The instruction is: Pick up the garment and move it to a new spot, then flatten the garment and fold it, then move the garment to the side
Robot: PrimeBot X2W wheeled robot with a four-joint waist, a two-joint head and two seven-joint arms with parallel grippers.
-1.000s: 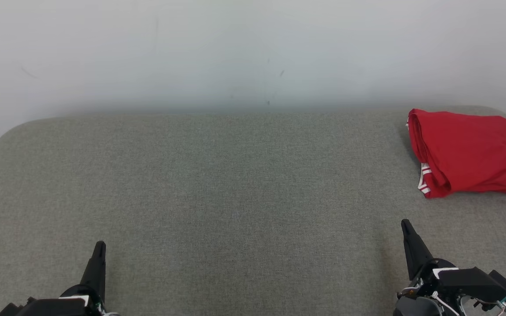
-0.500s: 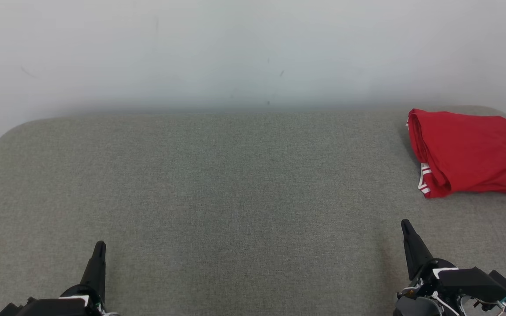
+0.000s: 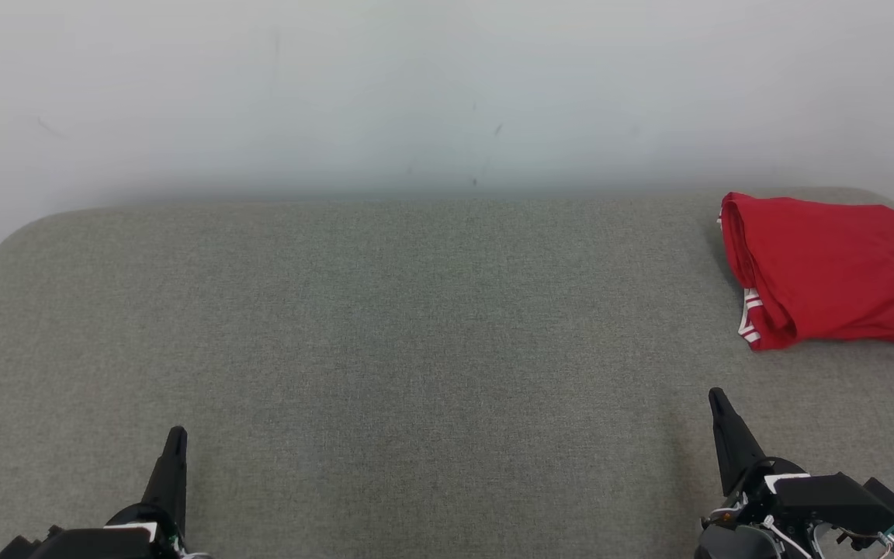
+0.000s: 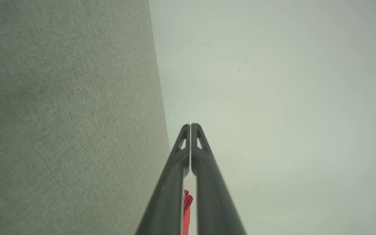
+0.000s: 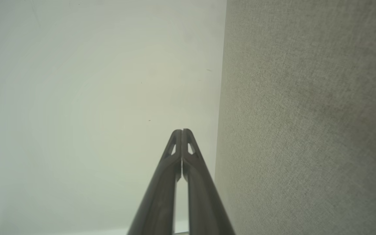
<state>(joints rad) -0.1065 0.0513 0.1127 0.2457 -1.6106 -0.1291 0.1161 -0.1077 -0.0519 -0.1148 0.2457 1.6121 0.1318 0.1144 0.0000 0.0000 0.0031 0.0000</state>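
Seemingly done with the garment [image 3: 827, 268]: folded, parked aside at the far right of the counter [image 3: 416, 326]. Holding left tool [image 3: 176, 435] and right tool [image 3: 717, 396] pressed together, empty.

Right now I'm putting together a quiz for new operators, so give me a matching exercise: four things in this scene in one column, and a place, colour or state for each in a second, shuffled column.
Column A
1. garment
2. left gripper
3. right gripper
4. wall

Column B
a. pale, rising behind the grey surface
b. shut and empty, lower right of the head view
c. red, folded, lying at the far right of the surface
d. shut and empty, lower left of the head view

Pairs: 1-c, 2-d, 3-b, 4-a
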